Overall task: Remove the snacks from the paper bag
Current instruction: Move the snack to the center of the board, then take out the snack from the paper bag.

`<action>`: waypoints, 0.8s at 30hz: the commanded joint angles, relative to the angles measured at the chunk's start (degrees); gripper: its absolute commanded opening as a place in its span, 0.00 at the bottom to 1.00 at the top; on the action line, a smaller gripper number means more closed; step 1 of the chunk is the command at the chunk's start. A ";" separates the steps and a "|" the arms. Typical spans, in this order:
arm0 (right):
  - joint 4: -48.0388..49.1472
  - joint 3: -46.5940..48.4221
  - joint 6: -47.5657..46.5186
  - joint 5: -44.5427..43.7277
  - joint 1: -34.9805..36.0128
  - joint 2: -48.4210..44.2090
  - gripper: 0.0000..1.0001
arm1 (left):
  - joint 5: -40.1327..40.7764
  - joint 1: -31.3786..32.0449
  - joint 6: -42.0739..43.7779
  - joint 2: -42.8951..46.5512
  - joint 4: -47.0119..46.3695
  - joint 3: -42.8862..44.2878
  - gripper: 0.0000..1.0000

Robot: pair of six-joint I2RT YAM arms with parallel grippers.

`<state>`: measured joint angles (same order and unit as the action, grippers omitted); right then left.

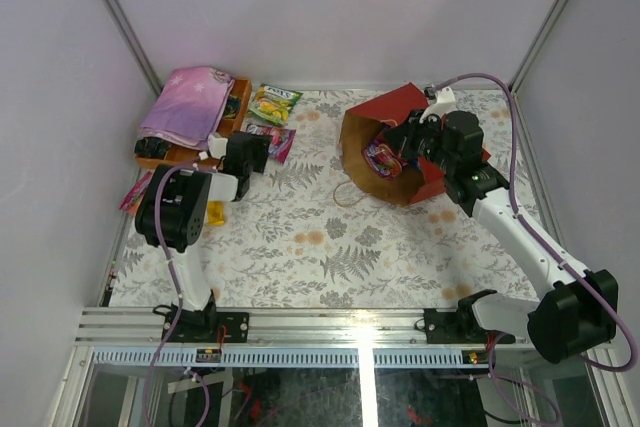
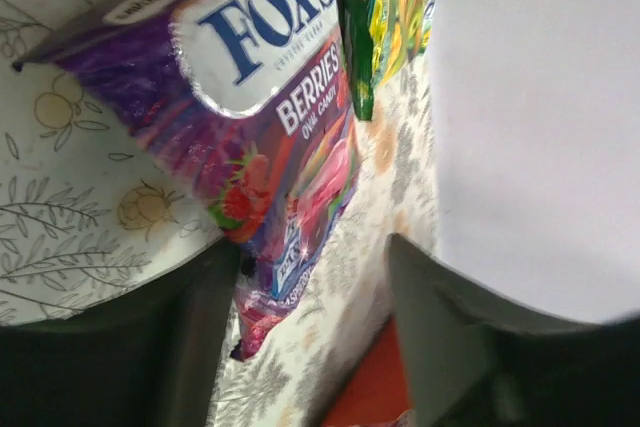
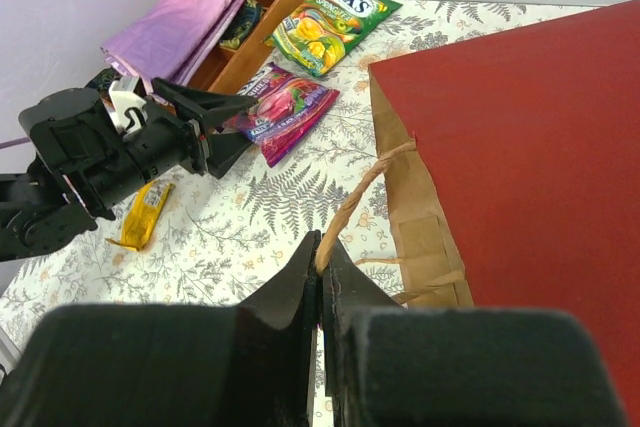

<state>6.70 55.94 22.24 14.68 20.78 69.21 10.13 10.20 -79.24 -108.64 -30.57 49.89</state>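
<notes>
We see the left claw [image 2: 312,245] with its two fingers spread apart and gripping nothing. Just beyond them a purple packet [image 2: 270,117] lies flat on the fern-printed table [image 3: 260,227], its near end beside one finger. Its white label reads "FOX'S" in blue, with "BERRIES" and "OVAL CANDY" beneath. Next to it lies a green-yellow packet [image 3: 330,22], also marked "FOX'S", beside a wooden tray [image 3: 255,47] that holds a folded pink-purple cloth [image 3: 185,17]. The right claw [image 3: 322,252] is pressed together, pinching the twisted handle [image 3: 365,187] of the paper bag [image 3: 520,147]. The bag, red outside and brown inside, lies on its side at the right of the table, mouth turned toward the left. From above we see a bright packet [image 1: 380,157] inside it, its writing too small to read. A small yellow packet [image 3: 140,215] lies near the left arm.
</notes>
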 commanded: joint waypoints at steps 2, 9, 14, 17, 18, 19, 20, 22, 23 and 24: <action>1.04 1.52 -1.65 1.93 0.35 -2.67 0.00 | -4.34 1.44 8.19 3.62 0.63 -0.06 0.75; 2.71 0.89 -0.66 3.34 0.40 -2.34 0.00 | 0.44 16.21 26.31 16.10 12.63 -0.22 0.87; 4.27 0.42 1.39 5.00 0.40 -1.92 0.00 | -6.05 26.90 30.32 13.41 12.04 2.14 0.81; 3.61 0.09 1.29 4.48 0.39 -3.22 0.00 | -10.51 28.59 29.69 8.69 8.55 4.29 0.73; 3.21 0.15 0.93 4.10 0.39 -3.66 0.00 | -11.21 29.10 29.86 6.55 9.12 6.15 0.72; 2.66 0.17 0.50 3.71 0.38 -4.11 0.00 | -11.27 29.64 30.30 4.55 10.15 8.33 0.71; 2.36 0.08 0.26 3.35 0.37 -4.47 0.00 | -11.16 30.13 30.86 2.51 11.05 10.29 0.71; 1.73 0.05 -0.12 2.76 0.39 -5.11 0.00 | -10.85 31.10 31.93 -1.81 11.63 14.05 0.70; 1.62 -0.11 -0.24 2.51 0.33 -5.32 0.00 | -10.87 31.31 32.22 -3.60 11.79 15.79 0.70; 1.65 -0.38 -0.26 2.39 0.39 -5.51 0.00 | -11.00 31.53 32.43 -5.27 11.92 17.58 0.69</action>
<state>5.91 55.31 22.41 16.38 20.78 66.92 0.54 40.32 -50.19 -109.08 -19.27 61.01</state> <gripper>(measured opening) 0.019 0.701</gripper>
